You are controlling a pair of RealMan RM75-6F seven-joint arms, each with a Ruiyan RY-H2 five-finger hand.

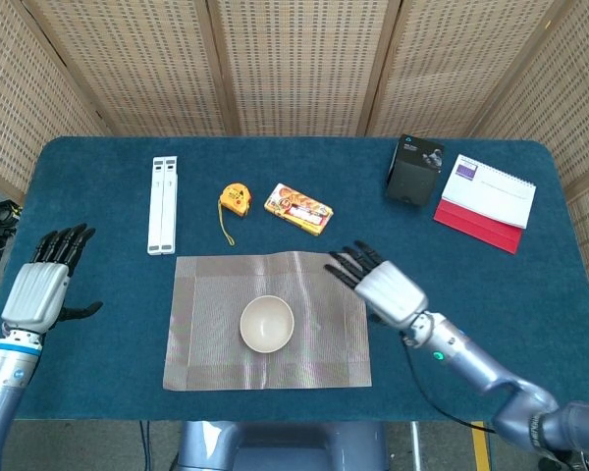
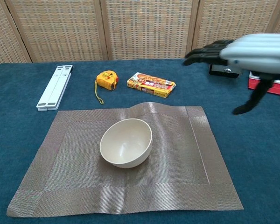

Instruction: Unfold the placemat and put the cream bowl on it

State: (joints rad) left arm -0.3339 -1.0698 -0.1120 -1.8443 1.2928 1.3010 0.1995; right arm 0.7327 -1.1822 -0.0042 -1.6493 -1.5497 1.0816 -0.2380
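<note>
Looking from the head view, the cream bowl (image 1: pixel 267 324) sits upright on the unfolded placemat (image 1: pixel 211 358), near its middle. The right hand (image 1: pixel 378 282) hangs beyond the mat's right edge, fingers spread, holding nothing; the bowl lies to its left. The left hand (image 1: pixel 41 285) is well off the mat's left side, spread and empty too, so the right is nearer. From the chest view, the bowl (image 2: pixel 126 149) rests on the mat (image 2: pixel 60 184), and the right hand (image 2: pixel 245 49) is raised clear of it, blurred. Task looks done to me.
</note>
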